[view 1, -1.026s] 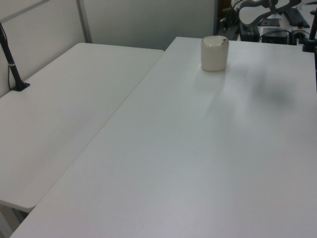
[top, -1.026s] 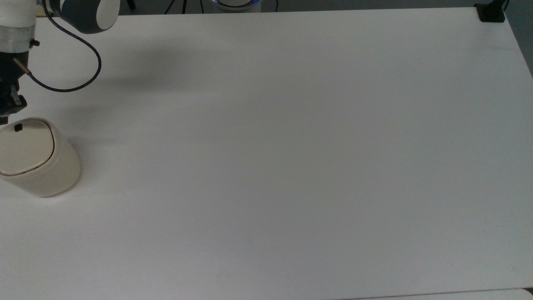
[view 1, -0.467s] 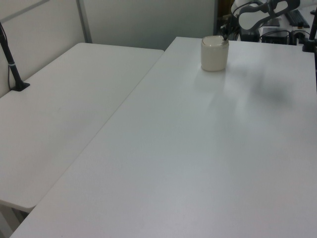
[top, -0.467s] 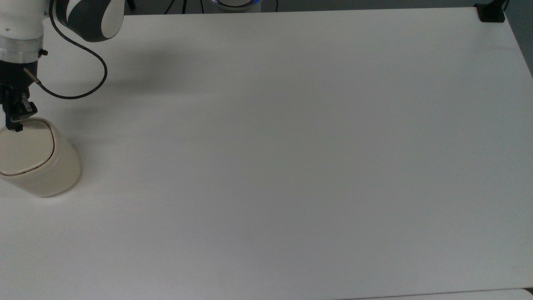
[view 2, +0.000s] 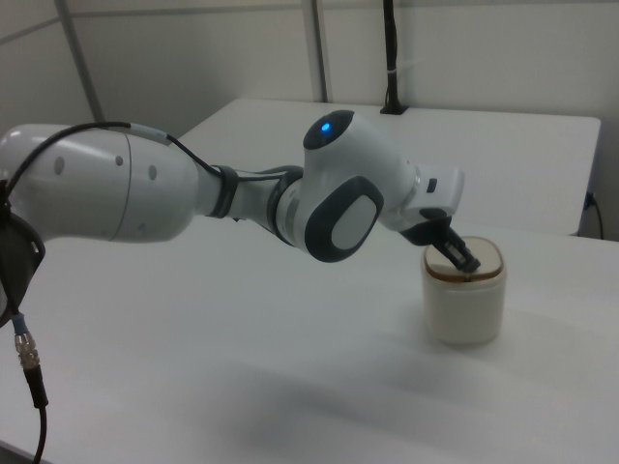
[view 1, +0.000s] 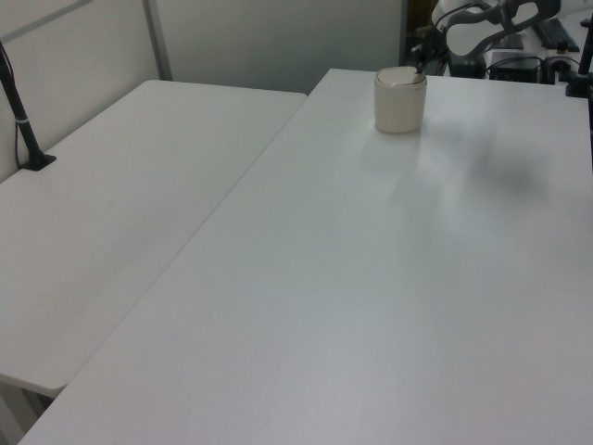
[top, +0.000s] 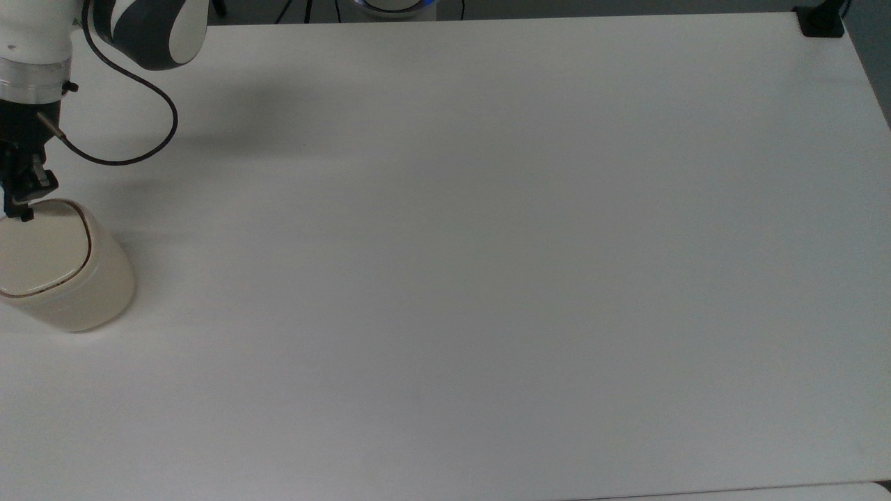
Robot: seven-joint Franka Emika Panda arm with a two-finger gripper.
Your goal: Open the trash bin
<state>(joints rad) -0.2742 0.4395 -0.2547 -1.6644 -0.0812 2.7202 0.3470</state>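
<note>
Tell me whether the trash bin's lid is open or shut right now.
Shut. The small cream-white trash bin has its flat lid lying level inside the rim, its seam thin all round, with the black gripper tip at the lid's edge.

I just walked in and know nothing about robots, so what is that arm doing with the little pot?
A white robot arm has its gripper lowered onto the top of a small cream trash bin, pressing at the lid's edge nearest the arm. The lid looks flat and shut. The bin stands near a corner of a white table.
</note>
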